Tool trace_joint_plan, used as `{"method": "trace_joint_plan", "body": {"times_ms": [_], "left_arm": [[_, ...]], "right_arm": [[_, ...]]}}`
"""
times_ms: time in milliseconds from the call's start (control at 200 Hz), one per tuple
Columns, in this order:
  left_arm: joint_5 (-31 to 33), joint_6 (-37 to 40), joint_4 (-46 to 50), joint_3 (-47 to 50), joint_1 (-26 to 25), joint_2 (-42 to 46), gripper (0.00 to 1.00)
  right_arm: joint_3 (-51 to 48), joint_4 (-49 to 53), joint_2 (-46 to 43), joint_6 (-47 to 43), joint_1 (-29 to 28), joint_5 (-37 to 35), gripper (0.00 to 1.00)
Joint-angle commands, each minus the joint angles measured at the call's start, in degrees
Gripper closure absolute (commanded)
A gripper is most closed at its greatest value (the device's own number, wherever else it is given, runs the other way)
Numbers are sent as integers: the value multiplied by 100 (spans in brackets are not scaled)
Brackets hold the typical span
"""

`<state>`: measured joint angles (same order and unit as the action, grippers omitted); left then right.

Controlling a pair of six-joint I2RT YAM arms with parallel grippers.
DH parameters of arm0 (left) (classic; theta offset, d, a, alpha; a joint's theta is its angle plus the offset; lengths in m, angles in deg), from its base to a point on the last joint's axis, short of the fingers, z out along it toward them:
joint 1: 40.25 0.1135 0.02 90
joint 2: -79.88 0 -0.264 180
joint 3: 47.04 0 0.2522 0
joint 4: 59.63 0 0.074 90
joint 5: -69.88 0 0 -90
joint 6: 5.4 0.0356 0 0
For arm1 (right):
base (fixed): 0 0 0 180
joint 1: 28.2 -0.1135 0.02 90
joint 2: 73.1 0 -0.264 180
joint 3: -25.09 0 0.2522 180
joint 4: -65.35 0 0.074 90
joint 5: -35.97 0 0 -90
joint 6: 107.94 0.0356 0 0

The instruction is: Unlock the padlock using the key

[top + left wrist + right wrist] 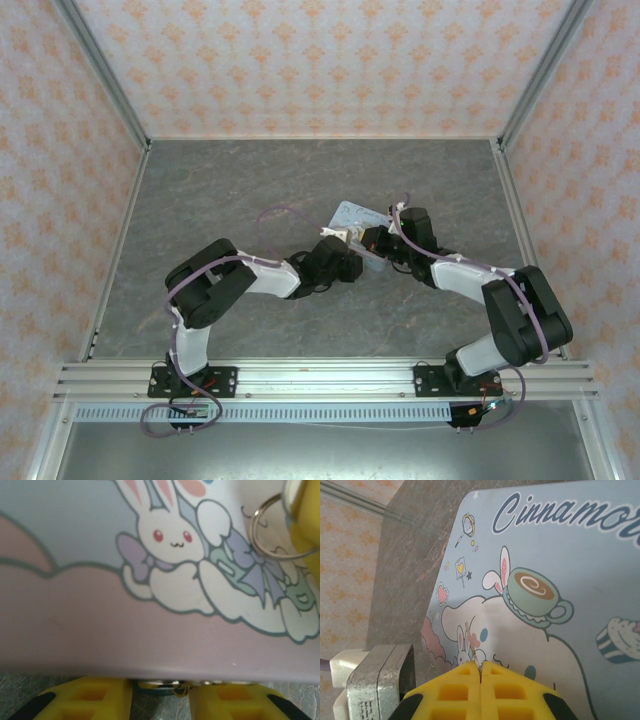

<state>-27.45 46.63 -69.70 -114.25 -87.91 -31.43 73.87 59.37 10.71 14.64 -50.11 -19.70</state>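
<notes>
At the edge of the tin (pixel 100 630) nearest the left arm, the left gripper's (pixel 161 698) yellow fingers stand apart on either side of the small teal padlock (pixel 157 685). Whether they pinch it I cannot tell. Over the tin's lid, the right gripper (pixel 481 672) is clenched on the thin key (pixel 471 645), and the key ring (pixel 253 527) shows against the printed cartoon. Beyond the tin lies the grey table (pixel 250 190).
</notes>
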Motion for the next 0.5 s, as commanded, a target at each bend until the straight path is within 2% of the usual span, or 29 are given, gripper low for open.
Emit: {"method": "trace_joint_plan", "body": {"times_ms": [0, 220, 360, 495], "left_arm": [[406, -165, 317, -78, -13, -267, 66], [570, -245, 539, -157, -42, -303, 67], [610, -247, 502, -122, -75, -228, 74], [576, -157, 629, -126, -95, -61, 77]], "right_arm": [[-180, 402, -15, 18, -15, 4, 100], [-183, 395, -55, 30, -12, 4, 100], [-155, 472, -218, -35, -14, -26, 100], [-51, 841, -709, -327, -8, -172, 100]]}}
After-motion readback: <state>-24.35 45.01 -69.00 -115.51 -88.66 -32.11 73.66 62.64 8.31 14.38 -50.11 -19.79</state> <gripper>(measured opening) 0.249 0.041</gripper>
